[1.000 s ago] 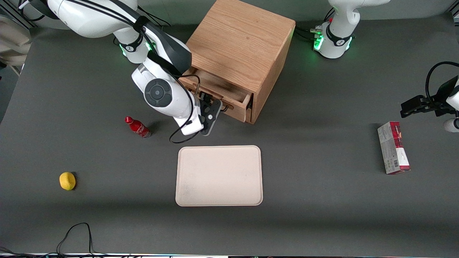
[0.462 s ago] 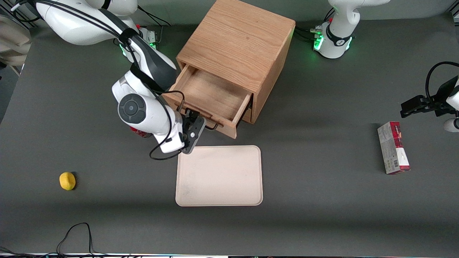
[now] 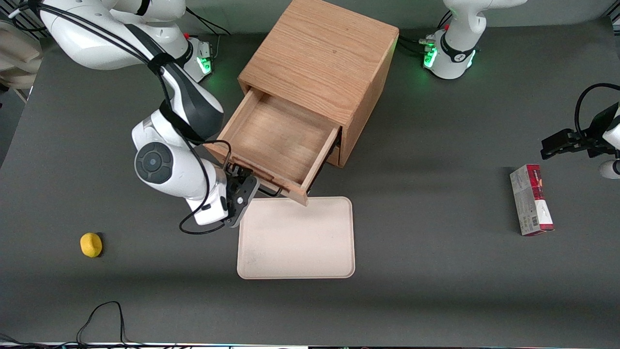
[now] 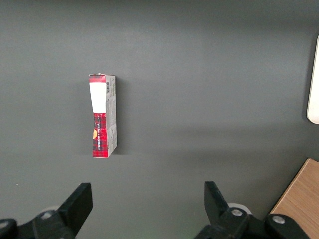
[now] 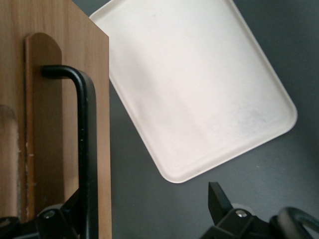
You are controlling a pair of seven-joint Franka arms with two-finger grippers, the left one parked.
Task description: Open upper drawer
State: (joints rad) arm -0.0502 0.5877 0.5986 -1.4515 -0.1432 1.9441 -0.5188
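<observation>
The upper drawer [image 3: 278, 135] of the wooden cabinet [image 3: 324, 53] stands pulled far out, its shallow box showing bare wood inside. Its front panel [image 3: 259, 175] reaches over the edge of the tray. Its thin dark bar handle [image 3: 270, 191] runs along that panel and also shows in the right wrist view [image 5: 87, 149]. My right gripper [image 3: 240, 186] is at the handle's end toward the working arm. In the right wrist view the gripper [image 5: 147, 211] is open, the fingers wide apart, and the handle lies just inside one finger [image 5: 75, 209]. The lower drawer is hidden under the upper one.
A cream tray [image 3: 295, 242] lies on the table nearer the front camera than the cabinet, also in the right wrist view [image 5: 199, 84]. A yellow lemon [image 3: 90, 244] lies toward the working arm's end. A red and grey box [image 3: 531, 199] lies toward the parked arm's end, also seen in the left wrist view [image 4: 102, 117].
The upper drawer has slid much farther out toward the front camera and the tray. My gripper moved with its handle, and the arm now hides the red bottle.
</observation>
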